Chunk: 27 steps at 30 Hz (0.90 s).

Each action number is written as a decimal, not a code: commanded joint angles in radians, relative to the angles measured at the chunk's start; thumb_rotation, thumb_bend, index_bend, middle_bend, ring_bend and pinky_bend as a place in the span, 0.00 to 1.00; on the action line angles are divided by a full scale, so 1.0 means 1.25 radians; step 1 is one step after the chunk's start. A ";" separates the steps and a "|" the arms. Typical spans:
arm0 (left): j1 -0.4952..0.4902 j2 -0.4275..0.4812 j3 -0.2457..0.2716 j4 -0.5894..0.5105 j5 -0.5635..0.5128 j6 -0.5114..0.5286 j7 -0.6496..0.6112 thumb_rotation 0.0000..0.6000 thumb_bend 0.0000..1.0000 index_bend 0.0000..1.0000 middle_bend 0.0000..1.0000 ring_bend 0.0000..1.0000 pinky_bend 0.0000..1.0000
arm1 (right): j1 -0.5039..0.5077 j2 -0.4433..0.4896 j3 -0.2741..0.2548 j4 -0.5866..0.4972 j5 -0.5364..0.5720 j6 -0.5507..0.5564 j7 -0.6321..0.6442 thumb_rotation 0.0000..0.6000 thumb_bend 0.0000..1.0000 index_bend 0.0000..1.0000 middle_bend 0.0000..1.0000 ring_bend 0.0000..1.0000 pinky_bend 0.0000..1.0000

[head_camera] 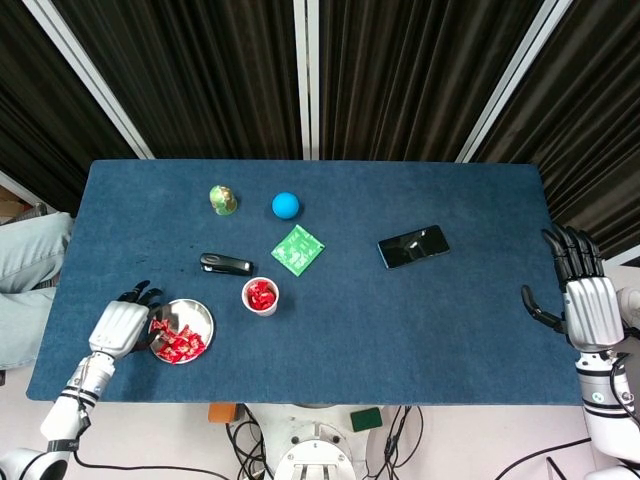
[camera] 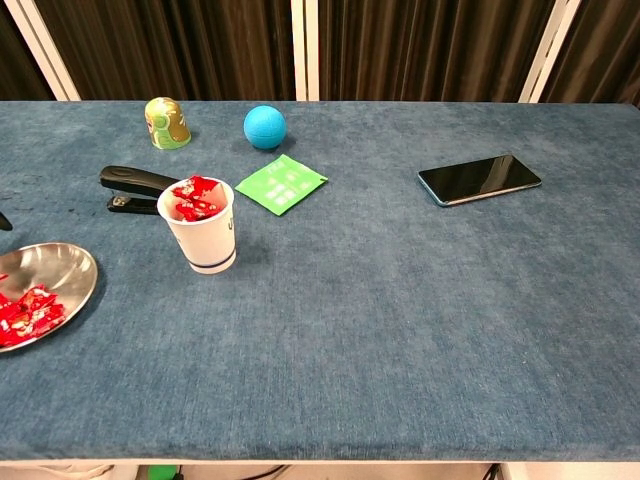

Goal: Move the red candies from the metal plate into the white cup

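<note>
Several red candies (head_camera: 178, 343) remain in the metal plate (head_camera: 197, 315), lower left; left hand (head_camera: 118, 326) at its rim, perhaps pinching 1, grip unclear; next, carry to the white cup (head_camera: 260, 296); right hand (head_camera: 588, 306) spread, idle.

The white cup (camera: 206, 233) stood upright on the surface, bearing a blue band near its base and holding red candies (camera: 195, 198) heaped to its rim. The metal plate (head_camera: 196, 318), round and shiny, lay flat to the left of the cup and nearer the front edge. More red candies (head_camera: 176, 343) lay clustered on the plate's front part.
</note>
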 commanded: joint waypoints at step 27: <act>-0.174 -0.003 -0.138 -0.206 0.073 -0.014 -0.071 1.00 0.35 0.57 0.24 0.07 0.28 | -0.004 0.001 -0.001 0.005 0.001 0.006 0.011 1.00 0.38 0.00 0.00 0.00 0.00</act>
